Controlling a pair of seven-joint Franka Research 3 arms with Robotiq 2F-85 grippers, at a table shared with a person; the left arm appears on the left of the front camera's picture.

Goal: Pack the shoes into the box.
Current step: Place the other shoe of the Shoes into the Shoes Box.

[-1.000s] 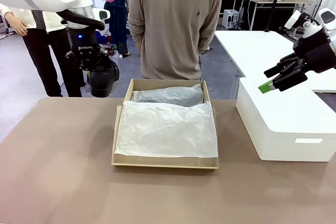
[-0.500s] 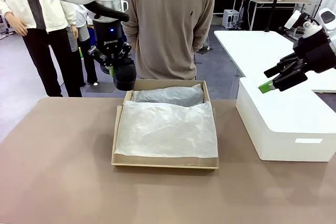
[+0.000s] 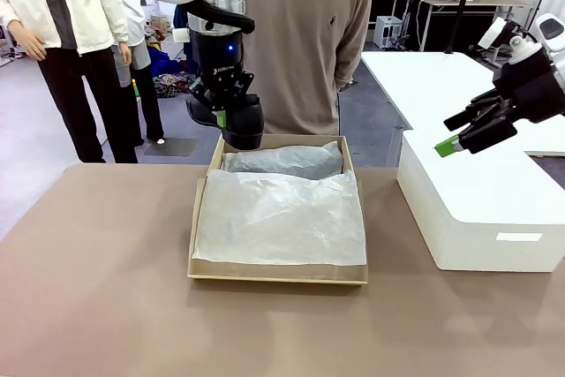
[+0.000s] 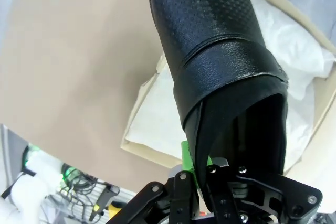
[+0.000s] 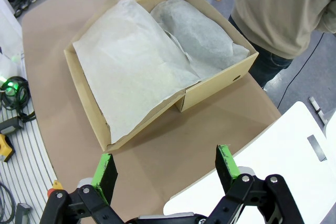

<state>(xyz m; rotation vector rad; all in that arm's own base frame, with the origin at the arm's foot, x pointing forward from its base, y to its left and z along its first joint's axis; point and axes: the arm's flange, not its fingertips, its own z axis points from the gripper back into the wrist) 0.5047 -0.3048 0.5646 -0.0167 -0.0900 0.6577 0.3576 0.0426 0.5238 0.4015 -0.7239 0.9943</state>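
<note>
Left gripper (image 3: 222,117) is clamped tight on the opening edge of one black shoe (image 3: 242,126), which hangs below it in the air by the 11 o'clock corner of the box (image 3: 278,273). The box sits mid-table, with white tissue paper (image 3: 278,218) spread across it and a paper-wrapped bundle (image 3: 282,161) tucked along its 12 o'clock side. Right gripper (image 3: 457,137) hovers out at 3 o'clock, above the white block (image 3: 477,218), jaws spread wide and gripping nothing. A person (image 3: 296,41) stands at 12 o'clock, just behind the table (image 3: 106,289).
</note>
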